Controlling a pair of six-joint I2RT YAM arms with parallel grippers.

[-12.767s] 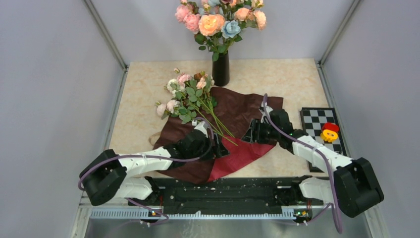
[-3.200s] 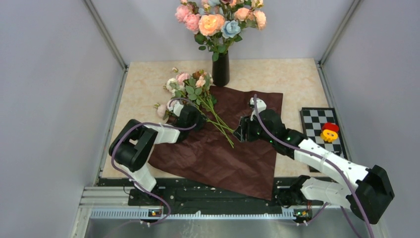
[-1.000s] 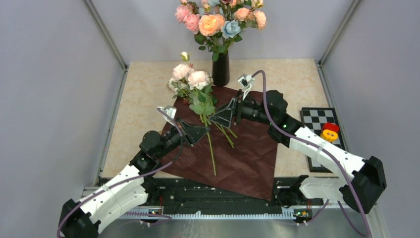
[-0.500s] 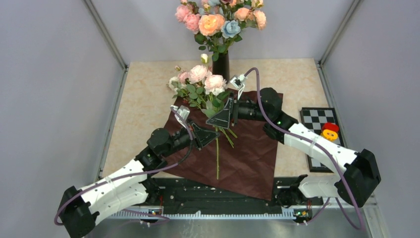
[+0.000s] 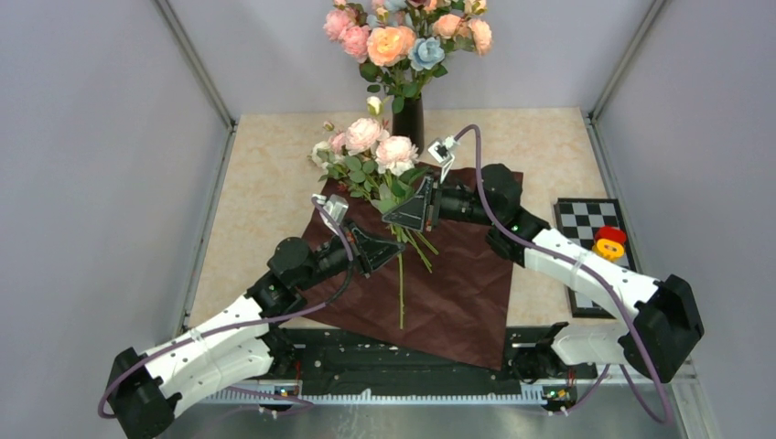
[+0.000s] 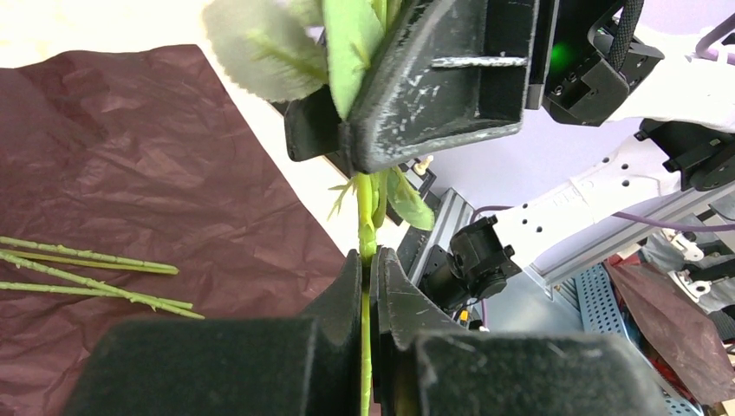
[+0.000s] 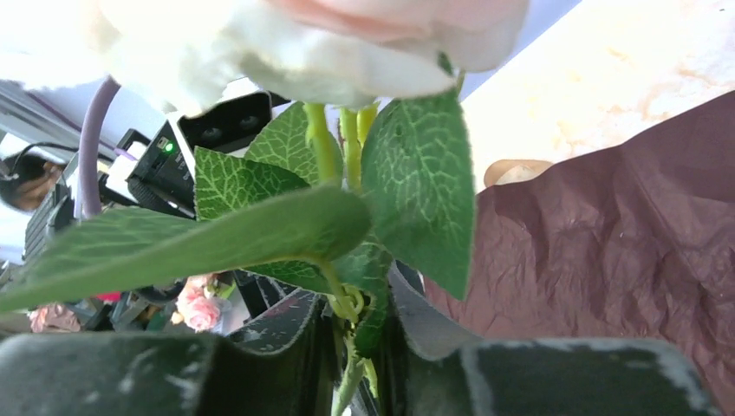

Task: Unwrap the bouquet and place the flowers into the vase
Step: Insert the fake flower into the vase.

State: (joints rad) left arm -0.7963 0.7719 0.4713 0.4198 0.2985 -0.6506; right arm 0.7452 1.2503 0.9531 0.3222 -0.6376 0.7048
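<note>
The left claw was clamped on the thin green stem of small cream-pink roses, held above crinkled maroon wrapping paper on the bench, and the right claw sat narrow around its leaves higher up; pulling apart could snap the stem. The slim black vase behind was crowded with larger peach and blue blooms, so threading might tip it. Green foliage hid the vase's mouth, and whether the right claw truly gripped could not be told.
</note>
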